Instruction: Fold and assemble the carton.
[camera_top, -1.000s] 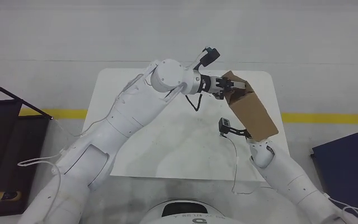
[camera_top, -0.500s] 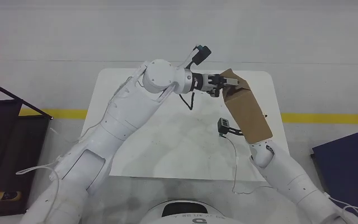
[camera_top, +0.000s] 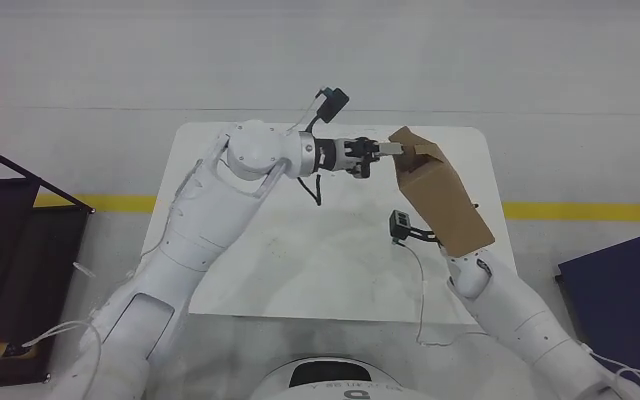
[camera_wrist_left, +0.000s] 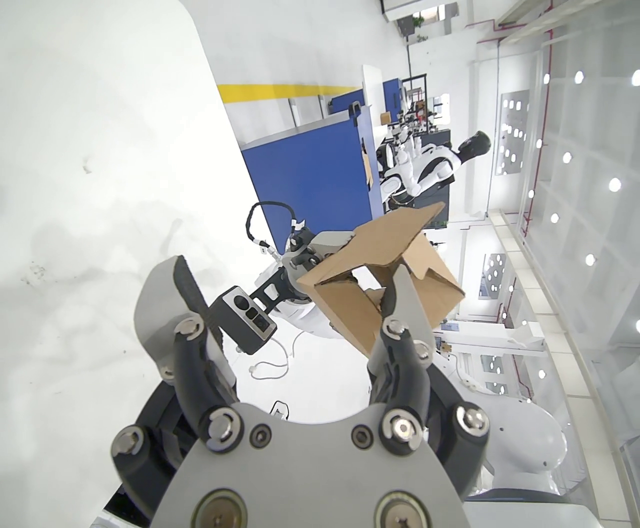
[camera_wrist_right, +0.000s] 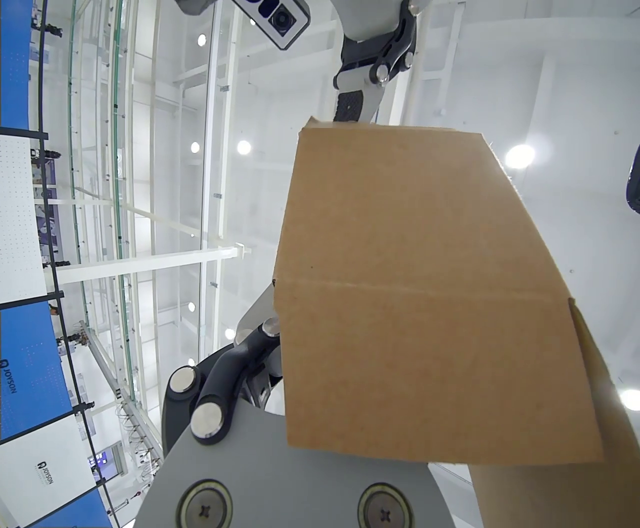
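A brown carton (camera_top: 442, 198) is held tilted above the right side of the white table (camera_top: 260, 250). Its open end with loose flaps (camera_wrist_left: 395, 240) faces my left gripper (camera_top: 388, 150). That gripper (camera_wrist_left: 290, 267) is open at the carton's upper end, one finger (camera_wrist_left: 400, 295) against the flap edge, the other finger (camera_wrist_left: 187, 287) off to the side. My right gripper (camera_wrist_right: 280, 295) is shut on the carton's lower panel (camera_wrist_right: 415, 300) from beneath. One of its fingers (camera_wrist_right: 252, 312) shows beside the panel; the rest is hidden by cardboard.
The right wrist camera (camera_top: 401, 220) and its thin cable (camera_top: 416, 300) sit just left of the carton. A dark frame (camera_top: 30, 200) stands off the table's left edge. A blue object (camera_top: 610, 280) lies on the floor to the right.
My left arm has drawn back to the left, taking its gripper from over the carton's upper end to its flap edge. The carton has shifted slightly in the right gripper.
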